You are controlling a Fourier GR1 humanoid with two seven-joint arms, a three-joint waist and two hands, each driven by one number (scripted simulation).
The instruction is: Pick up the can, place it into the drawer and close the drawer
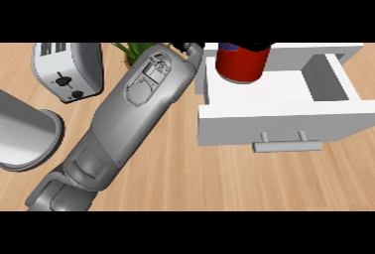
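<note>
Red can [242, 62] inside open drawer [278, 116]

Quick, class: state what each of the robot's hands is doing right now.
Left hand: mostly hidden beside the red can over the open drawer; fingers cannot be told.
Right hand: not in view.

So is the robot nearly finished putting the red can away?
Partly. The red can is already over the open drawer, at its back left corner, so the pickup looks done. The left arm reaches toward it, but the hand is mostly hidden, so I cannot tell whether it has let go. Left to do: push the drawer shut by its front, where the handle is.
</note>
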